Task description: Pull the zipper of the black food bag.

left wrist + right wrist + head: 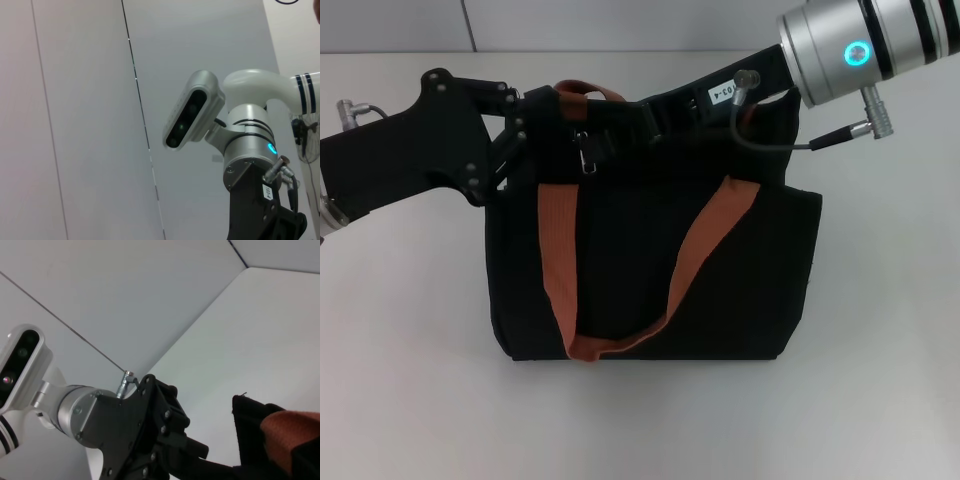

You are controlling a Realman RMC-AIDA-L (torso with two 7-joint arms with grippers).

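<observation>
- Head view: I see the big boxy black fabric food bag [650, 270] with orange-brown straps standing on the white table [880, 350]. The small silver metal zipper pull [588, 152] hangs on the bag's top edge, near its left end. My left gripper [532, 120] is at the bag's top left corner, just beside the pull. My right gripper [665, 108] reaches in along the top edge from the right. I cannot tell how the jaws of either one stand.
- Left wrist view: I only see the right arm, with a white label I cannot read.
- Right wrist view: I see the left gripper [197, 450] next to the bag's corner [250, 432].
- I think one gripper should hold the bag firm while the other pulls the tab straight along the zipper line.
</observation>
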